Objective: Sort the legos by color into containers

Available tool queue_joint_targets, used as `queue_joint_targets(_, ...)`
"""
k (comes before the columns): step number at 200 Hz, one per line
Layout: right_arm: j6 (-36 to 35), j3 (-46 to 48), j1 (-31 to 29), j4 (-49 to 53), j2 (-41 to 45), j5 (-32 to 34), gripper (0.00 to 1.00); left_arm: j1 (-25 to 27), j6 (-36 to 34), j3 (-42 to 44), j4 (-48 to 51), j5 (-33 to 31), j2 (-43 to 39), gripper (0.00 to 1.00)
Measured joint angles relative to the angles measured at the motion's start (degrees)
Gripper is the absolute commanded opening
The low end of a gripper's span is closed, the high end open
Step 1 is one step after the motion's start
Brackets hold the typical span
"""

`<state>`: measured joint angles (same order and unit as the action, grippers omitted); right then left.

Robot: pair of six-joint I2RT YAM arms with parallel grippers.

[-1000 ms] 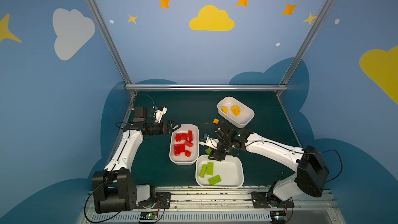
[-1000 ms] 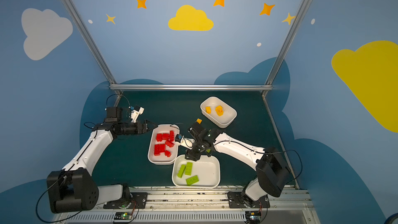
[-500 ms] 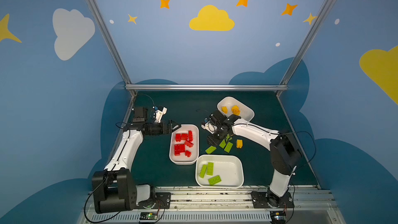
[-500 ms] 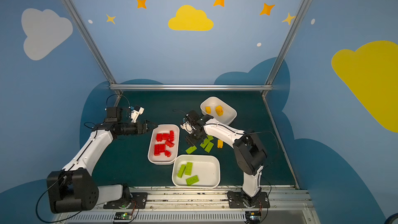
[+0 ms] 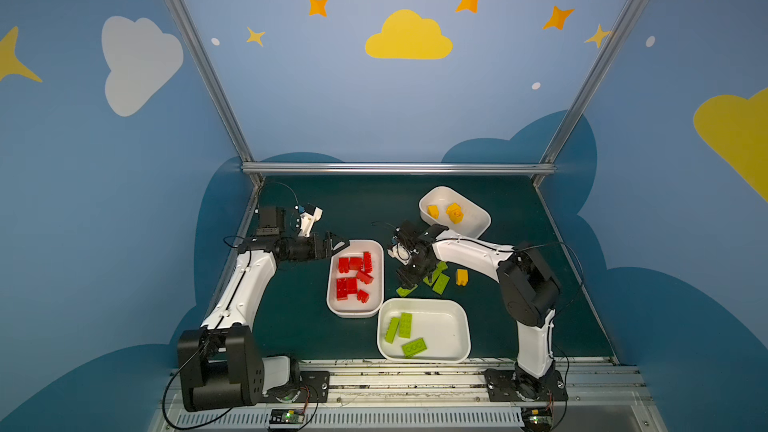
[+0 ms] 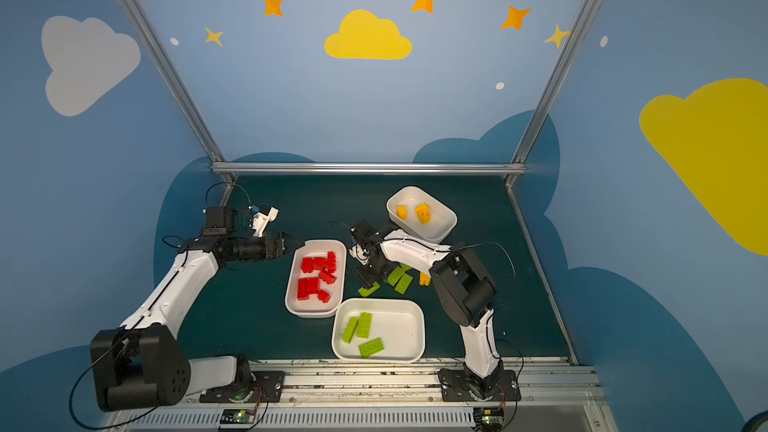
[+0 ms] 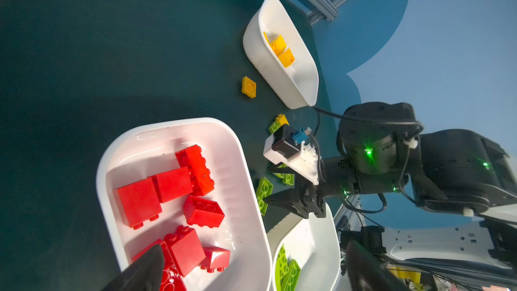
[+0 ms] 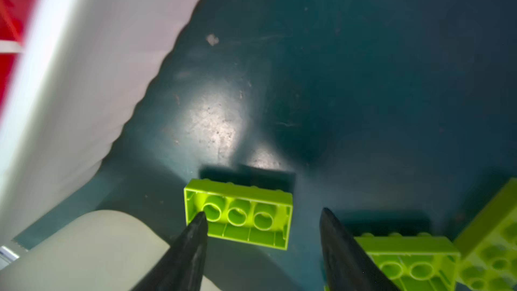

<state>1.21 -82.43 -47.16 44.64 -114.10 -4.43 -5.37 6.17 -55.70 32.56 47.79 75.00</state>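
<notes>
Hovering low over a green brick (image 8: 237, 215) that lies hollow side up on the bench (image 5: 299, 326), the right gripper (image 8: 262, 214) has its jaws spread partway and pinches nothing. One fingertip (image 8: 194, 233) overlaps one end of that brick, and the other stands clear past the opposite end. Whether the tip touches the brick cannot be told.

In both top views this brick sits just beside the near right corner of the middle tub (image 5: 355, 315) and just beyond the far rim of the near tub (image 5: 440, 326). The middle tub holds the red bricks (image 5: 351, 263). The near tub holds three sorted green bricks (image 5: 405, 324). The far tub (image 5: 469, 214) holds three sorted yellow bricks (image 5: 455, 214).

More loose green bricks (image 5: 441, 283) lie bunched together on the bench, partly under the right arm. A yellow brick (image 5: 461, 277) stands just beside them. The left wrist view shows a flat yellow piece (image 7: 248, 87) on the bench near the far tub.

The left gripper (image 5: 340, 243) hangs over the far left corner of the middle tub with its jaws wide apart and empty.
</notes>
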Motion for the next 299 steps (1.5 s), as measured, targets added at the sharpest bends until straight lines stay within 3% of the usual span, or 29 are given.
queue_joint_targets(150, -0.3, -1.2, 0.0, 2.6, -1.4, 3.1, 0.5, 0.0, -0.2, 0.0, -0.6, 0.0, 1.6, 0.99)
queue_joint_targets(219, -0.4, -3.8, 3.0, 3.7, -1.5, 4.7, 0.52, 0.0, -0.2, 0.1, -0.9, 0.0, 2.1, 1.0)
queue_joint_targets(299, 0.6, -2.3, 2.6, 4.1, 0.3, 0.2, 0.61, 0.0, -0.4, 0.1, -1.1, 0.0, 4.2, 1.0)
